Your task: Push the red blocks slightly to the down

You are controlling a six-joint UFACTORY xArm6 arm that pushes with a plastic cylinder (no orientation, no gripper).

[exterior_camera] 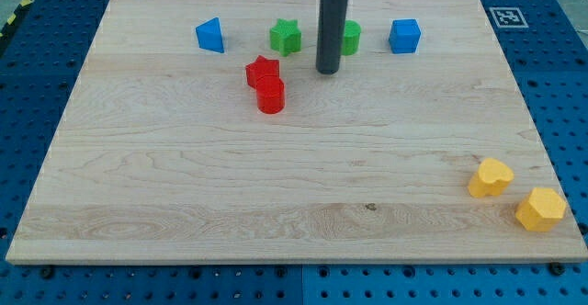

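Wooden board (184, 186) — red blocks (265, 84) touching, stacked top-to-bottom; my tip (328, 71) — bare rod — just right

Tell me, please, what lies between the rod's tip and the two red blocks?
Nothing: in the camera view only bare wood separates my tip from the red star block and the red cylinder, which touch each other at the tip's left.

Blue blocks (210, 35) (404, 36), green blocks (286, 37) (351, 37) (one half hidden) — yellow blocks (490, 177) (540, 208) bottom right.

red star block (262, 71), touching red cylinder block (270, 96) below
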